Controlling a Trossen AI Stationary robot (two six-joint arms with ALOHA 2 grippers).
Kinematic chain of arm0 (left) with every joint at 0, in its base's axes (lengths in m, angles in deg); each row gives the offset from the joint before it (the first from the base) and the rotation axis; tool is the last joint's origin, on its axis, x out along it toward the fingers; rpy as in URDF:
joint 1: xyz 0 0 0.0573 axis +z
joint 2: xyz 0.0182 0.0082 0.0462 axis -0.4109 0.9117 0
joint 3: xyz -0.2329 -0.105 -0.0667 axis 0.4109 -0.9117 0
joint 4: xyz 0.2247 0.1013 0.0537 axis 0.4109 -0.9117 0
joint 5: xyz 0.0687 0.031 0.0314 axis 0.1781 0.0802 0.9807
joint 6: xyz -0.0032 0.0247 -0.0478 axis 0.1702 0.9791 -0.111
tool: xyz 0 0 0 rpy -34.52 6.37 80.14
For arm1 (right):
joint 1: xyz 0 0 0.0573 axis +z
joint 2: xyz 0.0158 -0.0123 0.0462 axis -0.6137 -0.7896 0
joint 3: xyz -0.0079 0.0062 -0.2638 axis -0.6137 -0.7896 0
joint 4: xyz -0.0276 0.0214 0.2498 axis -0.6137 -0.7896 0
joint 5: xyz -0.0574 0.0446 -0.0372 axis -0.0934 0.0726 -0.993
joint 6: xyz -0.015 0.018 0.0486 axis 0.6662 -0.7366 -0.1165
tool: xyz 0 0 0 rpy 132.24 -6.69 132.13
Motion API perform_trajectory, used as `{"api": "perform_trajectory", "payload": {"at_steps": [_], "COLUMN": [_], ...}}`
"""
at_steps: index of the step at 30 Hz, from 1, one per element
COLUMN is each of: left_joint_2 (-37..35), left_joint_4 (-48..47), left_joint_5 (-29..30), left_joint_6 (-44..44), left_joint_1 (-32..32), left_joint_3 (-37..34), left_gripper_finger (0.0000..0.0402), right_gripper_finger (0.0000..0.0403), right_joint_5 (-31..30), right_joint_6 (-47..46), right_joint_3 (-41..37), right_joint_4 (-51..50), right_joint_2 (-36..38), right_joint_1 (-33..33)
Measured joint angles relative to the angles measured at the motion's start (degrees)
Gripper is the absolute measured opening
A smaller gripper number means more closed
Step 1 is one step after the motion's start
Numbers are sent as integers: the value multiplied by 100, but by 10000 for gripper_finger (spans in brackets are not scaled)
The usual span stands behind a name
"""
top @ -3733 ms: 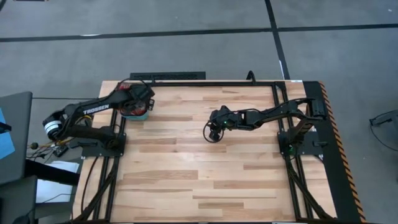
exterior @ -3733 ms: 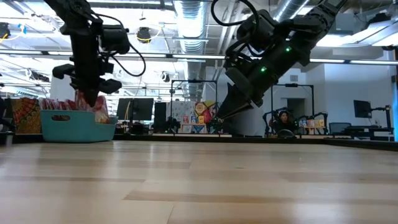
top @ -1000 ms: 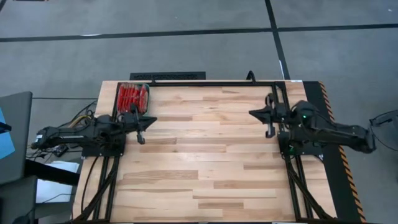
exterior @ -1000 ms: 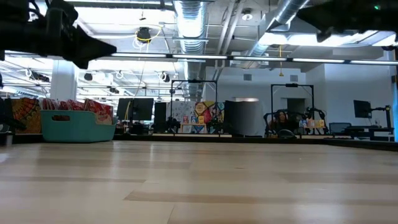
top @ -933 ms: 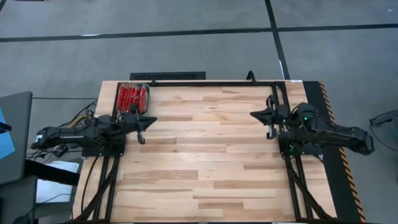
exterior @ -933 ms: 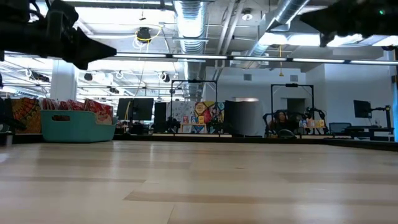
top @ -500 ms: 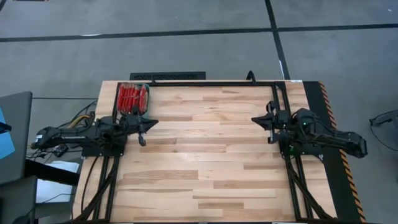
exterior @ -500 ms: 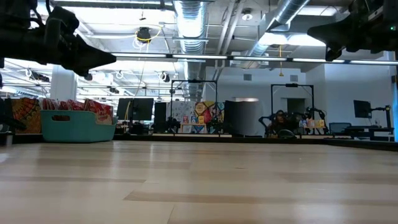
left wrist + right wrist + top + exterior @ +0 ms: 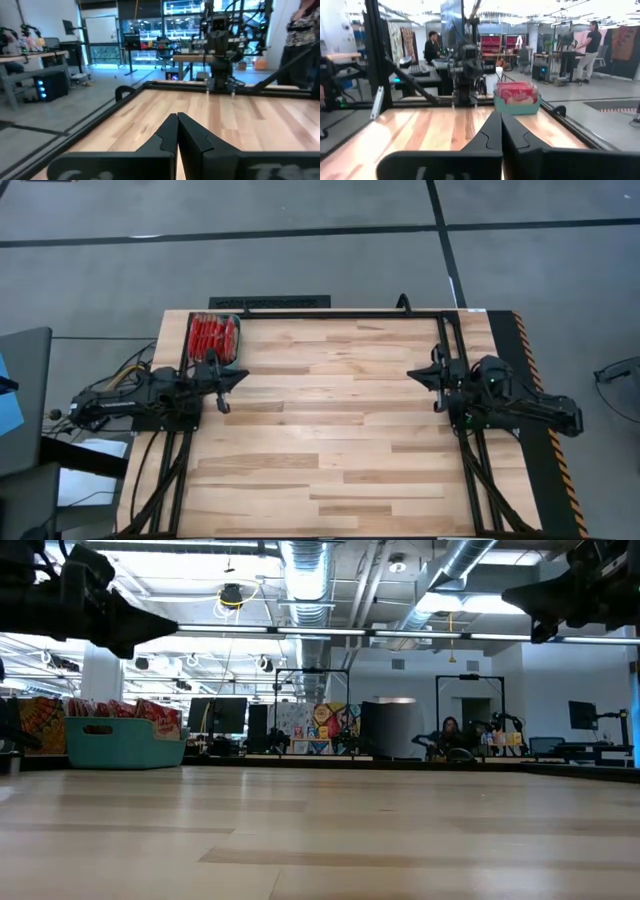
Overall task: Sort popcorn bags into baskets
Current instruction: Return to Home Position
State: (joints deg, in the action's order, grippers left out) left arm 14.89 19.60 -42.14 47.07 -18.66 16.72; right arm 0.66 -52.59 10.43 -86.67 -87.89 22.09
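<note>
The left gripper (image 9: 176, 120) has its two dark fingers pressed together on nothing, held above the table (image 9: 330, 450) at its left edge, pointing across the wood. The right gripper (image 9: 500, 120) is likewise closed and empty, at the right edge, facing the left one. Near the left gripper, in the table's back left corner, sits the teal basket (image 9: 120, 743), packed with red popcorn bags (image 9: 516, 92) standing on edge, their tops above the rim. Their white lettering is too small to read.
</note>
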Motion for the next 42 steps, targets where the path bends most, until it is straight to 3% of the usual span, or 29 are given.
{"api": "perform_trajectory", "payload": {"at_steps": [9,20,23,31,37,42], "left_joint_2": [-7,-5,-2,-2,-2,18], "left_joint_4": [-137,-134,-134,-449,-111,-669], "left_joint_5": [-83,13,98,-675,214,185], "left_joint_6": [-220,6,-78,-629,-256,-3], "left_joint_1": [-2,2,2,-33,-331,-393], "left_joint_3": [-9,-17,-20,-22,-25,-24], "left_gripper_finger": [0,0,0,0,0,0], "right_gripper_finger": [5,50,54,54,55,55], "right_joint_5": [-170,-220,-630,-898,-897,-905], "right_joint_6": [-252,-60,-79,-84,-84,-86], "right_joint_3": [-631,-636,-636,-640,-642,-645], "right_joint_4": [1315,738,760,610,270,-13], "right_joint_2": [-21,-67,-65,-65,-67,-67], "right_joint_1": [362,750,716,659,675,675]}}
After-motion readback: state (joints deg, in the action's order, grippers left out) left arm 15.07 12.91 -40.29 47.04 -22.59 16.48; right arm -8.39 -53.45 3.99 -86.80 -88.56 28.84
